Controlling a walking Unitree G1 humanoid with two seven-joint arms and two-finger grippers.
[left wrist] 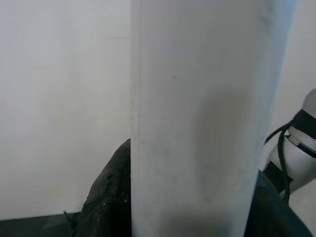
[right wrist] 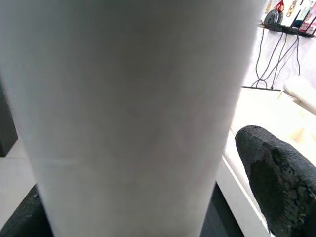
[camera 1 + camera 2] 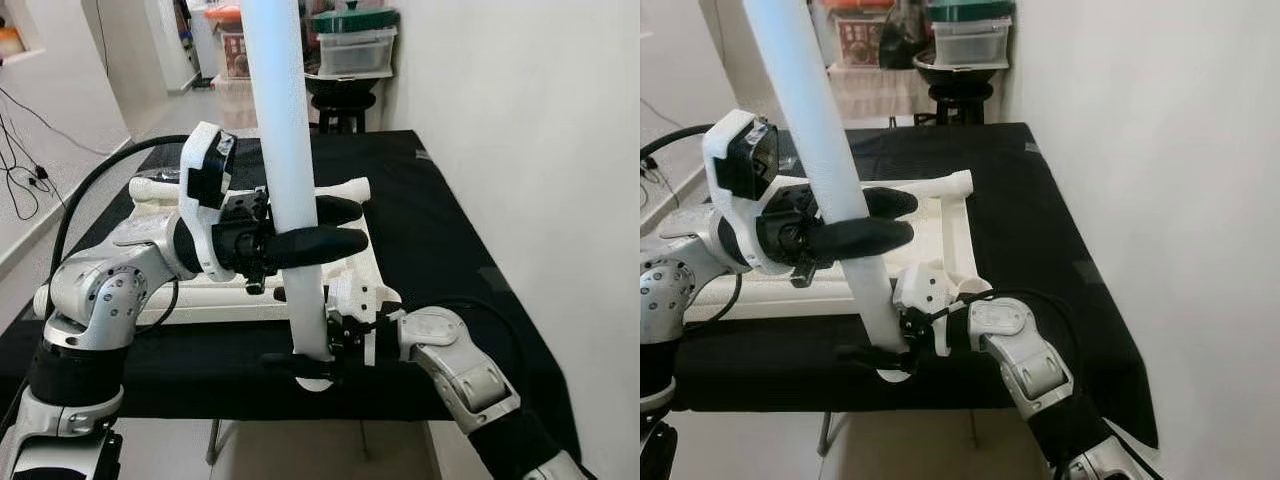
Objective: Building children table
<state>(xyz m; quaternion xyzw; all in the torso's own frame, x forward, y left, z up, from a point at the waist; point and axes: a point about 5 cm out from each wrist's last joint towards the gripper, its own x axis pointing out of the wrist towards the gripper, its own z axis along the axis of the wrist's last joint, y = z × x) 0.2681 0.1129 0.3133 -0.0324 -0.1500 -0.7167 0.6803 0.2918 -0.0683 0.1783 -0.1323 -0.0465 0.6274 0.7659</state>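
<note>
Left end effector: you have both fingers clamped round the white table leg, mid-shaft.
Right end effector: open around the leg's foot, directly below.
Leg axis: near-upright, foot beside the white frame on the tabletop.

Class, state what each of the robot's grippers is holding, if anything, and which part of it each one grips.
Only one holds the white table leg: the left gripper clamps its middle, the right gripper is open around its bottom end.
</note>
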